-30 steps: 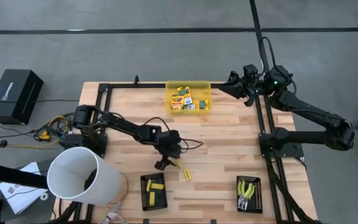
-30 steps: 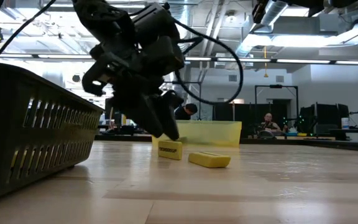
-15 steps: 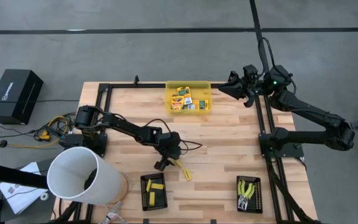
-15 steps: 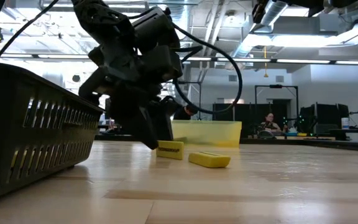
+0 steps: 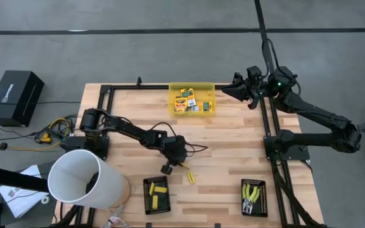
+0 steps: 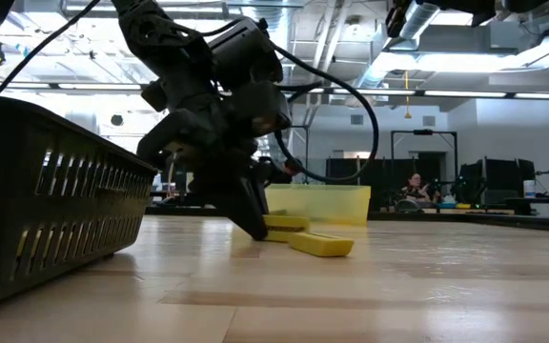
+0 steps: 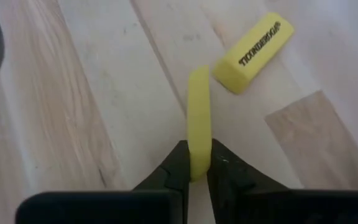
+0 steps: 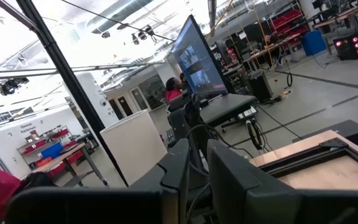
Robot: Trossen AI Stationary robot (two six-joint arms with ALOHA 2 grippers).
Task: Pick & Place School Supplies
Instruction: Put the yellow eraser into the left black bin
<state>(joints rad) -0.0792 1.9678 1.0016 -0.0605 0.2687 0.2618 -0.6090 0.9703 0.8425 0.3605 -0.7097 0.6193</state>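
One yellow stick (image 7: 198,121) sits pinched in the left gripper (image 7: 195,167); another stick (image 7: 252,52) lies at its two o'clock; right gripper (image 5: 228,89) slightly open, empty

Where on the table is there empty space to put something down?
Bare wood lies between the yellow bin and the tray of tools, toward the table's right side. It is crowded near the left gripper, which pinches a yellow stick beside a second stick and the tray of sticks.
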